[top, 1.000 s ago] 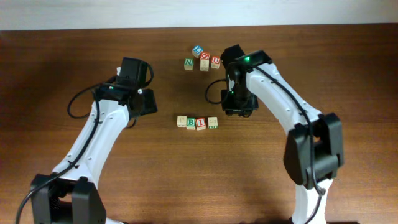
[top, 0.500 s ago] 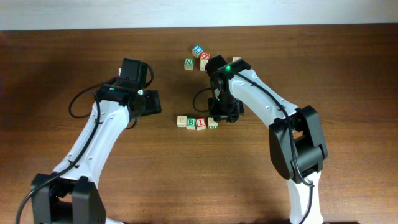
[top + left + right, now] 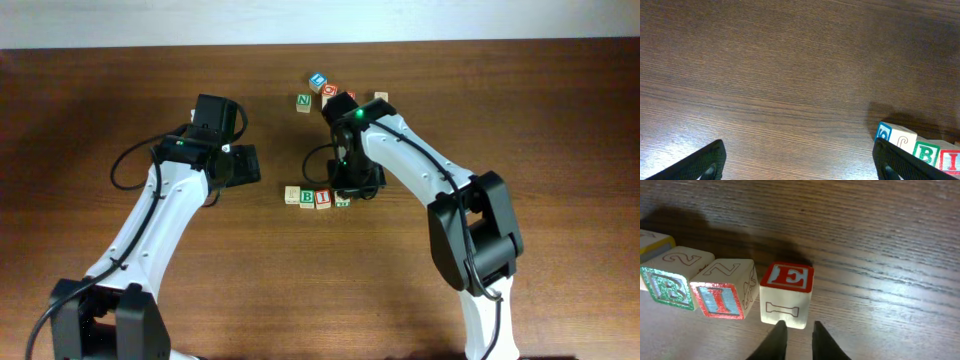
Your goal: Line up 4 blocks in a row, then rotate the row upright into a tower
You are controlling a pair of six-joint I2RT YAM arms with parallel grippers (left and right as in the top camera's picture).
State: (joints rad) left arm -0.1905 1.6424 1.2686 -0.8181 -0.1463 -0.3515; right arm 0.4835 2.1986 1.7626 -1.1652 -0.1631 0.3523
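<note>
Four blocks lie in a row at mid-table: a pale block (image 3: pixel 292 195), a green "B" block (image 3: pixel 307 197), a red "I" block (image 3: pixel 323 198) and a red "E" block (image 3: pixel 342 202) at the right end. My right gripper (image 3: pixel 352 185) hangs over the right end. In the right wrist view its tips (image 3: pixel 797 332) are nearly together with nothing between them, the left tip touching the lower edge of the "E" block (image 3: pixel 787 295), beside "I" (image 3: pixel 722 296) and "B" (image 3: pixel 667 285). My left gripper (image 3: pixel 245 165) stands wide open left of the row, over bare wood (image 3: pixel 800 165).
A loose cluster of other cubes sits at the back: a green "N" cube (image 3: pixel 303 101), a blue-faced cube (image 3: pixel 318 80), a red cube (image 3: pixel 330 90) and a tan one (image 3: pixel 380 97). The right arm's forearm crosses just beside that cluster.
My right arm has swung left from beside the row to over its right end, and its jaws have narrowed. My left gripper has opened wider and stayed put.
</note>
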